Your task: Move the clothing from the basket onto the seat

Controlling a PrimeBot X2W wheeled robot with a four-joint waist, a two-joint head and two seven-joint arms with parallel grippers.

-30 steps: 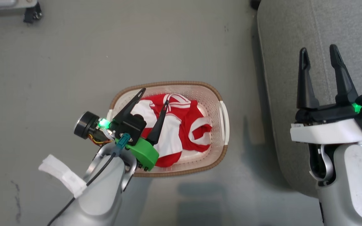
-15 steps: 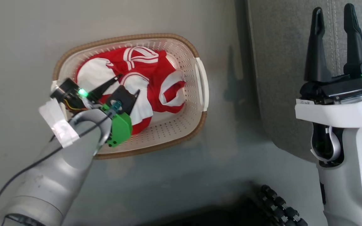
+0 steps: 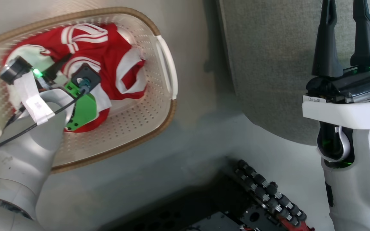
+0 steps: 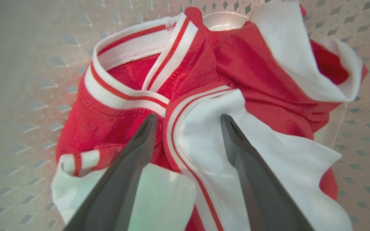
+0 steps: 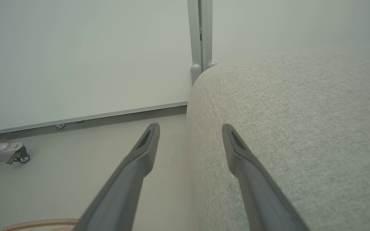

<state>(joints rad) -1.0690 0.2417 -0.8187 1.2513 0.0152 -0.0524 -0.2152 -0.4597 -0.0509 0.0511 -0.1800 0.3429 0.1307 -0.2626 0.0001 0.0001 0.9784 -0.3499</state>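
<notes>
Head view: basket (image 3: 133, 118) lies left-right; left gripper (image 4: 188, 120), right gripper (image 5: 189, 128) spread; clothing (image 3: 108, 54) crumpled.

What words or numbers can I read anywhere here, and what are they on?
Nothing reads clearly.
Small label on the right gripper's white housing: dark characters, too small to read.
White tape tag on the left arm: faint print, blurred.
Red jersey: no lettering visible.

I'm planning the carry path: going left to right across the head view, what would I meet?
left gripper over the clothing → white side handle of the basket → bare floor → seat → right gripper
</notes>
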